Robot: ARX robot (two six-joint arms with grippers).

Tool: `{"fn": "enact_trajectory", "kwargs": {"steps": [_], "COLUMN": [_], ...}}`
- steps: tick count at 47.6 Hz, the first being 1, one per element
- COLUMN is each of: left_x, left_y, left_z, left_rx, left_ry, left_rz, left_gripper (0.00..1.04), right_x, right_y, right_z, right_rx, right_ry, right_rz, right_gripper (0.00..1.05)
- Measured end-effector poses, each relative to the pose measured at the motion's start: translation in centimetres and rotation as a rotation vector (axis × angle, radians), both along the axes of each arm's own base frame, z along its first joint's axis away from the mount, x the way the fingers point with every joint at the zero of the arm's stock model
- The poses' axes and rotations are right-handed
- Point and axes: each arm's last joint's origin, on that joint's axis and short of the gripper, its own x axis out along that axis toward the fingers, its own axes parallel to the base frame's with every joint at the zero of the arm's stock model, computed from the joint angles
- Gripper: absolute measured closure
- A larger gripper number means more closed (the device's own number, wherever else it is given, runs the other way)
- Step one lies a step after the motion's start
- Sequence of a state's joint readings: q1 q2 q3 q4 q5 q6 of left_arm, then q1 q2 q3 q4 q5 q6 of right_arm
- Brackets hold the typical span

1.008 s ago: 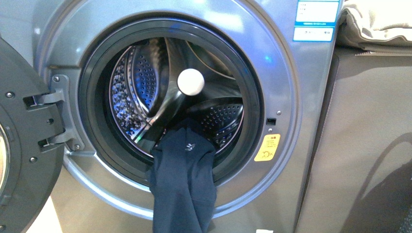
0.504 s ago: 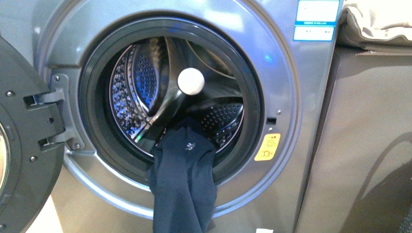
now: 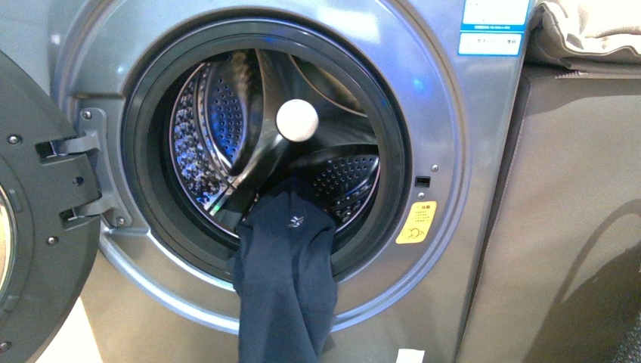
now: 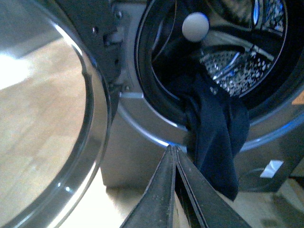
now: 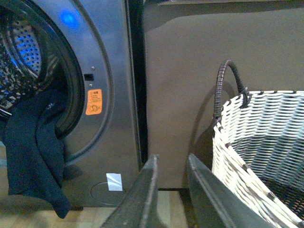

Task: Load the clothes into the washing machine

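Clearly limp and light, the clothes (image 3: 286,280) drape over the washing machine (image 3: 446,136) rim; grab the hanging end. Left fingers (image 4: 174,164) pressed together, right fingers (image 5: 151,171) spread, both empty.

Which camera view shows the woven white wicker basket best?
The right wrist view: the woven white wicker basket fills its side, with the dark handle and weave clear, beside the grey-brown cabinet. The front view and the left wrist view do not show the basket at all.

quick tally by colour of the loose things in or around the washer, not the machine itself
dark navy-blue fabric garment draped over the porthole rim: 1
white round ball in the drum: 1
white woven wicker basket: 1
beige folded fabric on the cabinet: 1
total: 4
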State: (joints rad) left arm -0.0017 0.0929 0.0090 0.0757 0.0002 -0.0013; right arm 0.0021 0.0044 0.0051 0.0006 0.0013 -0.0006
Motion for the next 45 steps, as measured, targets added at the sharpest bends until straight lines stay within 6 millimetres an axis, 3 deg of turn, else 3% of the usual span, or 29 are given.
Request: {"fn": "enact_trajectory", "kwargs": {"steps": [10, 15, 17, 41, 45], "left_x": [-0.56, -0.56, -0.56, -0.56, -0.56], "left_y": [0.00, 0.00, 0.00, 0.00, 0.00], "left_z": [0.00, -0.01, -0.01, -0.01, -0.01], "left_rx": [0.000, 0.000, 0.000, 0.000, 0.000], "left_ry": [-0.015, -0.014, -0.014, -0.014, -0.014], "left_rz": [0.000, 0.000, 0.000, 0.000, 0.000], "left_gripper": [1.01, 1.01, 0.95, 0.05, 0.06], "right_x": [0.00, 0.00, 0.00, 0.00, 0.00], "right_y": [0.00, 0.00, 0.00, 0.00, 0.00], "right_z": [0.00, 0.00, 0.00, 0.00, 0.00], "right_rx": [0.000, 0.000, 0.000, 0.000, 0.000], "right_ry": [0.000, 0.000, 0.000, 0.000, 0.000], "right_rz": [0.000, 0.000, 0.000, 0.000, 0.000], "right_gripper": [0.33, 0.14, 0.07, 0.08, 0.08]}}
